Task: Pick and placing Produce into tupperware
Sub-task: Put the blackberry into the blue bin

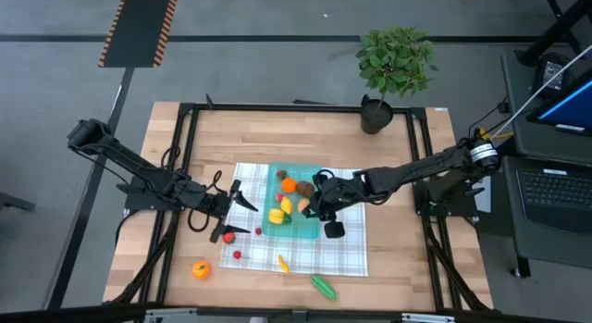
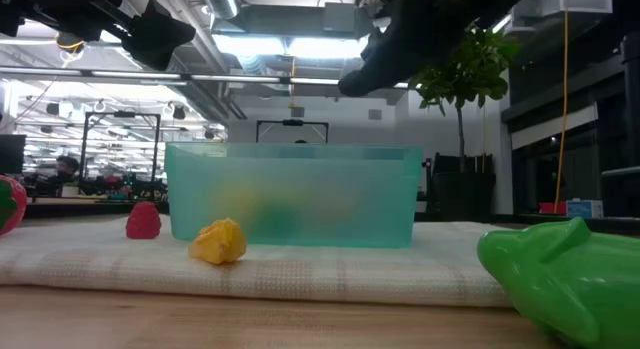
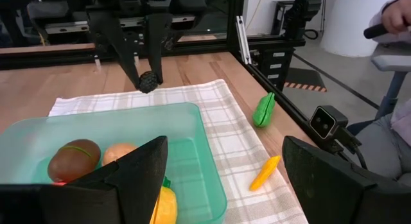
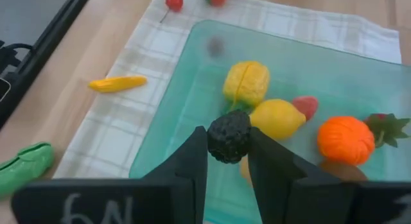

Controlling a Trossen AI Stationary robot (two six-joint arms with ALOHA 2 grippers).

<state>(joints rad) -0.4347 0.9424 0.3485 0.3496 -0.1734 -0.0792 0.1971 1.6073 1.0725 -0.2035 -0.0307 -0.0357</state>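
Two arms over my counter (image 1: 213, 142), one loaded: the right gripper (image 4: 228, 150) hangs above the tub (image 1: 310, 229), its fingers pinched on a dark knobbly piece (image 4: 228, 137); the left gripper (image 1: 228, 212), spread wide and holding nothing, waits over the cloth (image 1: 347, 254) just beside the tub's left wall.

I judge the job past its midpoint; the right wrist view shows seven pieces already in the tub: an orange (image 4: 345, 140), a lemon (image 4: 276, 119), a yellow ridged piece (image 4: 246, 83), a small red one (image 4: 306, 106), a green-leafed one (image 4: 387, 128) at the edge and, partly hidden, a brown piece (image 3: 75, 160) and a tan one (image 3: 119, 153), so the tub's true count may run higher; I cannot settle it.

Six remain outside, by my count from above: an orange piece (image 1: 201, 269) on bare wood, a green pod (image 1: 323, 286) at the cloth's near edge, a yellow sliver (image 1: 282, 263), and three small red bits (image 1: 238, 255) on the cloth; the held piece makes seven still to land.

One potted plant (image 1: 393, 64) stands at the far edge, no part of the job.
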